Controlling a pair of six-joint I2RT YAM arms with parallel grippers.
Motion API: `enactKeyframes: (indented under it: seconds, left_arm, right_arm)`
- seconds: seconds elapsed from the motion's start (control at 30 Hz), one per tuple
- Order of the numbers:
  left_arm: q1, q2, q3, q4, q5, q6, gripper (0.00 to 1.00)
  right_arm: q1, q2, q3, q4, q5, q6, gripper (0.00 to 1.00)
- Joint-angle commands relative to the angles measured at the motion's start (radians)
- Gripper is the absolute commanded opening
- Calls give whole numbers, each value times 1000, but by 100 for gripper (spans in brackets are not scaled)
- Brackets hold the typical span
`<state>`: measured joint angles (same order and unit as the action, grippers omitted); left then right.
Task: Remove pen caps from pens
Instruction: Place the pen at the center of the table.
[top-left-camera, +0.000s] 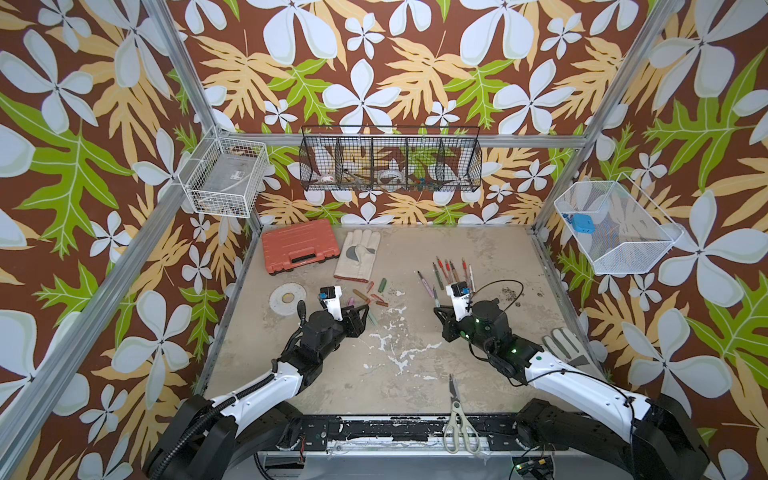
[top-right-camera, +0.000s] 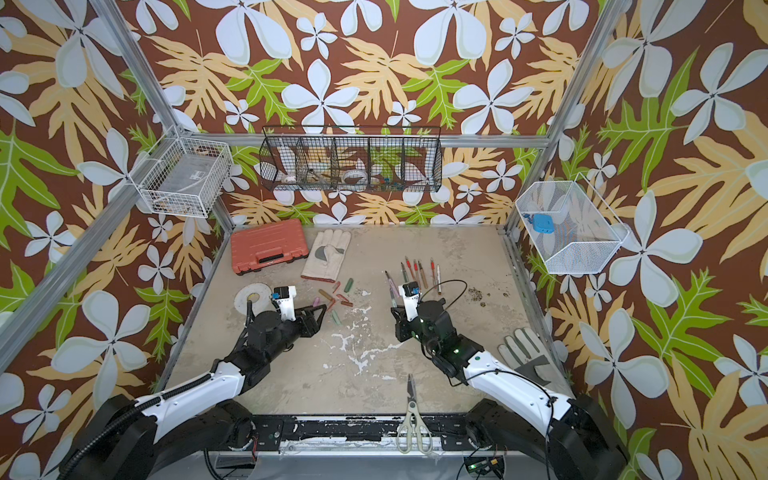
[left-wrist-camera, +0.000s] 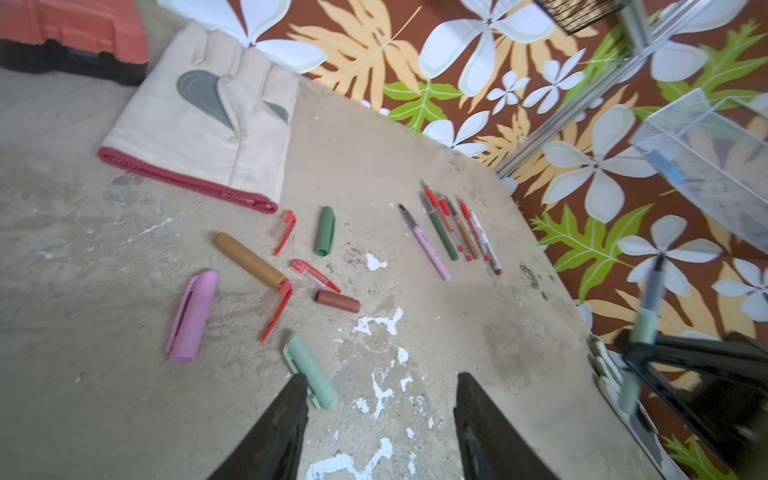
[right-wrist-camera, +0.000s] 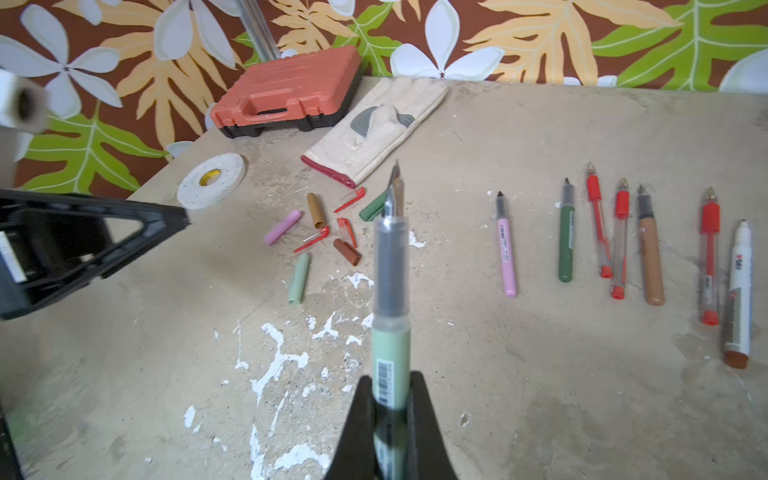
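Note:
My right gripper (right-wrist-camera: 390, 378) is shut on the barrel of a pale green pen (right-wrist-camera: 390, 345), whose bare nib points out over the table. The pale green pen cap (left-wrist-camera: 309, 372) lies loose on the table, well below my left gripper (left-wrist-camera: 381, 376), which is open and holds nothing. More pen caps lie just beyond it: pink (left-wrist-camera: 192, 318), tan (left-wrist-camera: 249, 259), dark green (left-wrist-camera: 325, 230), brown (left-wrist-camera: 337, 301) and red ones (left-wrist-camera: 286, 232). A row of uncapped pens (top-left-camera: 451, 270) lies beyond my right gripper (top-left-camera: 440, 311).
An orange tool case (top-left-camera: 298, 245) and a pale glove (top-left-camera: 358, 253) lie at the back left, with a tape roll (top-left-camera: 287, 298) left of my left arm. Scissors (top-left-camera: 457, 419) lie at the front edge. A second glove (top-left-camera: 565, 345) lies at the right. Wire baskets (top-left-camera: 390, 160) hang on the walls.

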<state>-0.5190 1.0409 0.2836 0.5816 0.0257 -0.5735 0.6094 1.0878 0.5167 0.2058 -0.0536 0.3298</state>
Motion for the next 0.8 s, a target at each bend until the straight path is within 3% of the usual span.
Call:
enactKeyframes:
  seconds: [0.0,0.3,0.5,0.77]
  left_arm:
    - [-24,-24,-16,128,67,38,59]
    - [-71,14,1,145,74,49,62]
    - [-72,-4,-4,136,57,48,62]
    - [-72,-27,-13,121,20,53,63]
  right_arm:
    - [-56,57,21,-15,-39,49,0]
    - [-109,336,175,-152,8,19,0]
    - [-112,431,236,-184,66,-5,0]
    - [-138,546,296,-215,20,-26,0]
